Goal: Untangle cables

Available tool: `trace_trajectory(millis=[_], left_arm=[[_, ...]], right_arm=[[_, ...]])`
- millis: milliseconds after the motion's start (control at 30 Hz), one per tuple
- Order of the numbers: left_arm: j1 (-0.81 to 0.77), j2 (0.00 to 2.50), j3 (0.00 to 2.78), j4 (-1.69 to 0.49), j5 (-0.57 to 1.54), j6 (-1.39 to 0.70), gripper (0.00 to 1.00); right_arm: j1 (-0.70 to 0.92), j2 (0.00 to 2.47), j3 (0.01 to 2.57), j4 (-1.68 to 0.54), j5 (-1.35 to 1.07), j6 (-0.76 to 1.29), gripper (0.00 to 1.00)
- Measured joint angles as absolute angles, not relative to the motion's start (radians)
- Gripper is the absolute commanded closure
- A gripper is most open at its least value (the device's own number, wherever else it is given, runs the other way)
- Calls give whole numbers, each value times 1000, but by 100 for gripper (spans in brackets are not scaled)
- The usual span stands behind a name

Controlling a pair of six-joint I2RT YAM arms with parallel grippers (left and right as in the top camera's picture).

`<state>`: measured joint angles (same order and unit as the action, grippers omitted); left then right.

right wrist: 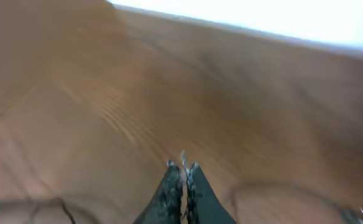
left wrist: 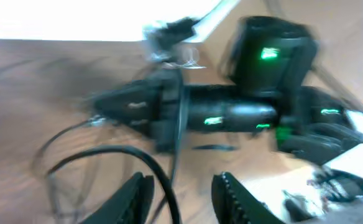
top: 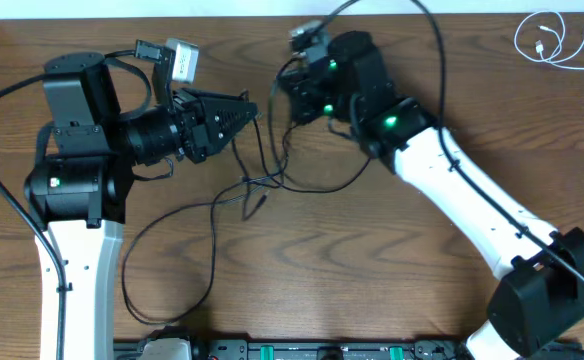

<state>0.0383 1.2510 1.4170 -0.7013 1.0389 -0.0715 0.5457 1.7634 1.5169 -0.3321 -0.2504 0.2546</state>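
A tangle of thin black cables [top: 262, 185] lies mid-table, with strands rising to both grippers and a long loop trailing to the front left. My left gripper [top: 250, 110] points right and stands open [left wrist: 181, 199]. One black cable [left wrist: 107, 151] runs loose between its fingers. Just across from it, my right gripper [top: 280, 98] is shut [right wrist: 183, 167] with a small pale bit of cable showing between its tips. The white cable [top: 550, 42] lies coiled alone at the far right corner.
The right arm [left wrist: 231, 115] fills the left wrist view, close in front of the left fingers. A thick black arm lead [top: 440, 60] arcs over the right arm. A black equipment bar [top: 302, 350] runs along the table's front edge.
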Motion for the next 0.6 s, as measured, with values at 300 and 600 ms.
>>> trace_trajectory(millis=[300,600], left_arm=[[39,1266,1416,-759,601,-73,63],[39,1393,1416,-760,521,-73,62]], right_arm=[[416,1647,1518,-683,-161,246,99],[316,1576,1783,-736,-157,216,99]])
